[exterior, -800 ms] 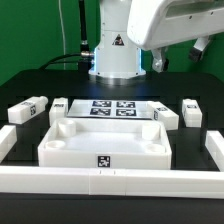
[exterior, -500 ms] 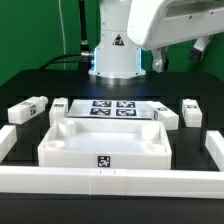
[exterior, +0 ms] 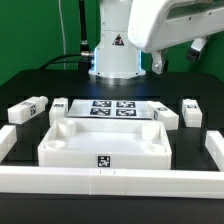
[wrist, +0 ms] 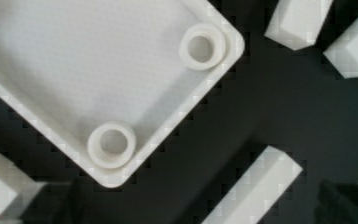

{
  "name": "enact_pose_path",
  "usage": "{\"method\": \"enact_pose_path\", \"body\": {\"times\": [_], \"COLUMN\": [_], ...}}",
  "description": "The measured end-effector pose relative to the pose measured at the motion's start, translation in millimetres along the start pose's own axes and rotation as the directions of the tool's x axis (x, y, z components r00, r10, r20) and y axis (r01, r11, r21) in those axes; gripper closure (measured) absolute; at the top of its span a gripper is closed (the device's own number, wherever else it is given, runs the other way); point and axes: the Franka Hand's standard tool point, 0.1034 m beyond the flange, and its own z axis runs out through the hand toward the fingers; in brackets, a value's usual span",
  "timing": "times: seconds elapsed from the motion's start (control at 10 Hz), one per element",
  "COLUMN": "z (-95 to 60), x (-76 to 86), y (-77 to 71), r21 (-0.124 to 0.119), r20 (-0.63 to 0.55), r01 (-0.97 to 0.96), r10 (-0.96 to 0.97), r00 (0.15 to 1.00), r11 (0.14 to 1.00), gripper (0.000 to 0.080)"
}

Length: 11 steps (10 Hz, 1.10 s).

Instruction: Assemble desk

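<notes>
- the tabletop [exterior: 105, 148] lies open side up on the black table [exterior: 40, 75], in the middle, just behind the front rail [exterior: 110, 180].
- a tag [exterior: 103, 160] sits on the tabletop's near wall.
- the marker board [exterior: 113, 108] lies flat just behind the tabletop, in front of the arm's base [exterior: 113, 55].
- the outer left leg [exterior: 28, 108] and inner left leg [exterior: 58, 108] lie on the exterior view's left of the marker board, apart from the tabletop.
- the inner right leg [exterior: 165, 115] and outer right leg [exterior: 191, 110] lie on the exterior view's right; the inner one is near the tabletop's far corner.
- side rails stand at the left [exterior: 5, 140] and right [exterior: 214, 150] of the exterior view.
- the gripper [exterior: 185, 48] hangs high above the right side rail, well apart from every part, fingers spread wide and gripping no part.
- the wrist view shows one end of the tabletop with two round sockets [wrist: 202, 45] [wrist: 114, 145] and blurred legs on the dark table around it.
</notes>
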Motion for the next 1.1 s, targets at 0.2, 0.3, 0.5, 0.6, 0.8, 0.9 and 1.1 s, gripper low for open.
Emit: {"method": "enact_pose_path", "body": {"times": [0.2, 0.3, 0.5, 0.6, 0.8, 0.9, 1.1], "z": [9.2, 14.5, 15.7, 16.3, 27.0, 39.5, 62.8], "x": [-18.2, -22.1, -21.9, -22.4, -31.4, -41.0, -55.2], "y": [12.7, 16.7, 17.3, 17.7, 23.0, 23.9, 26.7], "r21": [-0.019, -0.007, -0.009, -0.01, -0.03, -0.022, -0.022], "r20": [-0.029, -0.024, -0.021, -0.02, -0.041, -0.063, -0.115], "r01": [0.284, 0.346, 0.443, 0.517, 0.663, 0.682, 0.716], "r10": [-0.284, -0.346, -0.443, -0.517, -0.664, -0.682, -0.713], "r00": [0.958, 0.938, 0.896, 0.856, 0.747, 0.729, 0.692], "r11": [0.959, 0.938, 0.897, 0.856, 0.748, 0.731, 0.698], "gripper": [0.015, 0.015, 0.015, 0.015, 0.015, 0.015, 0.015]}}
